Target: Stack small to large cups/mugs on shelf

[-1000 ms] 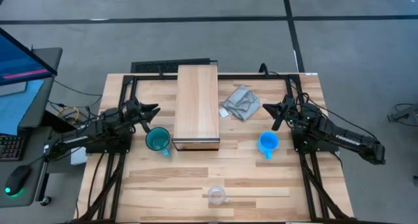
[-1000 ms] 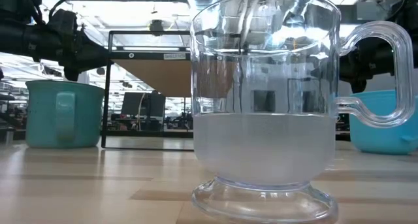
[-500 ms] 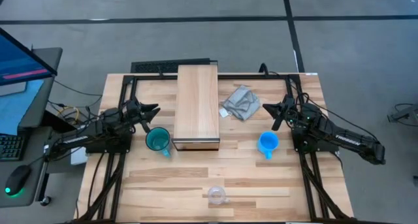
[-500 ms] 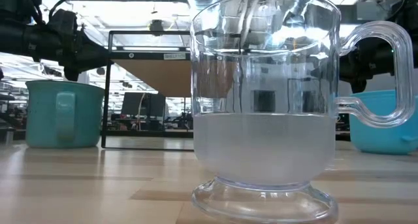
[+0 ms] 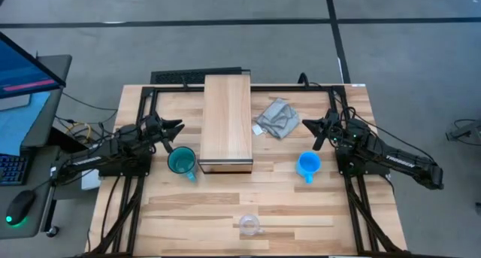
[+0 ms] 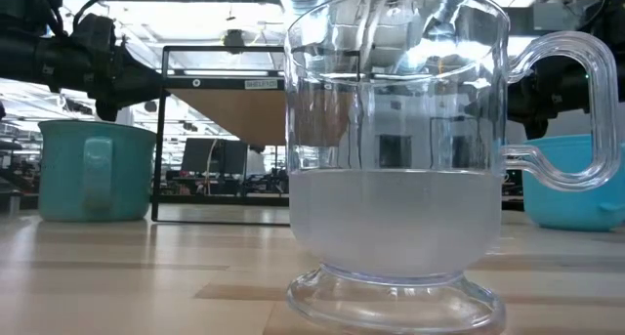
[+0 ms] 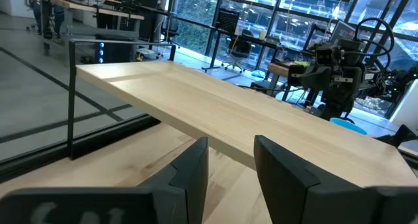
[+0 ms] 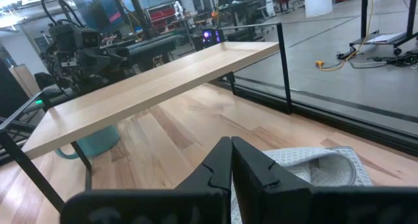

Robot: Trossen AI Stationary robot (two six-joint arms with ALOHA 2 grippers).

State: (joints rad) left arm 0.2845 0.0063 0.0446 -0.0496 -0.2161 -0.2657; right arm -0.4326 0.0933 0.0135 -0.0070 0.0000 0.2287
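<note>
Nothing lifted yet; all three cups sat on the bench, shelf (image 5: 226, 121) bare.

Nearest the front edge stood the clear glass cup (image 5: 249, 226); farther back, the teal mug (image 5: 181, 162) left of the shelf and blue mug (image 5: 308, 165) right. Left end effector (image 5: 173, 128) hung slightly parted, right end effector (image 5: 313, 130) clenched, both empty. Next would likely be grasping a mug.

One teal mug (image 5: 181, 162), one blue mug (image 5: 308, 165), one glass cup (image 5: 249, 226), one shelf (image 5: 226, 121), one grey cloth (image 5: 277, 118)

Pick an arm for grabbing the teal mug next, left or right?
Left, probably. The left gripper hangs open just beside the teal mug, left of the shelf. The right gripper, shut, sits across the shelf near the blue mug.
</note>
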